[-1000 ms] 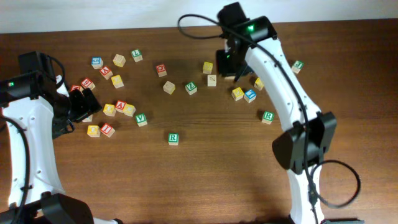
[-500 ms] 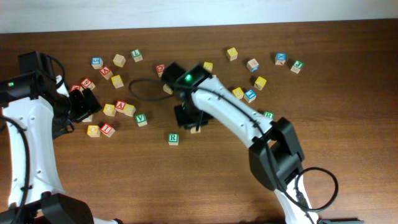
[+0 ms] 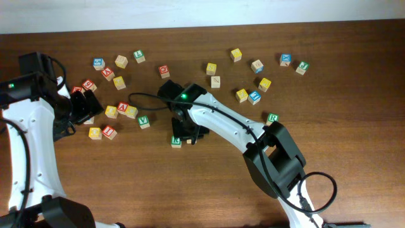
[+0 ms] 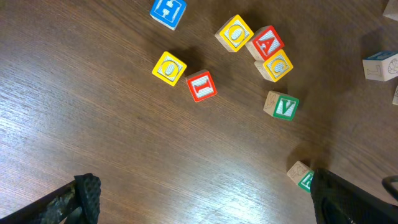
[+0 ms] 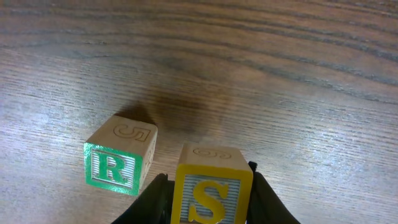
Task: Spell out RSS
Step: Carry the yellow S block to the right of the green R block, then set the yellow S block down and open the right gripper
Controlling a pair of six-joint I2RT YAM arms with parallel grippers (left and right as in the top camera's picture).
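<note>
Over the last second the right arm has swung from the far cluster of loose cubes (image 3: 256,79) to mid-table (image 3: 126,183). Its right end effector (image 3: 190,133) now stands just beside the green R cube (image 3: 176,140). Judgement: the first S is being brought to its place next to R and is not yet released. The right wrist view supplies what the arm hides from overhead: the fingers are clamped on a yellow S cube (image 5: 211,190), with a narrow gap between it and R. Contact with the table cannot be told. The left end effector (image 4: 204,193) is unmoved, spread wide and empty. A further S is not legible overhead.
</note>
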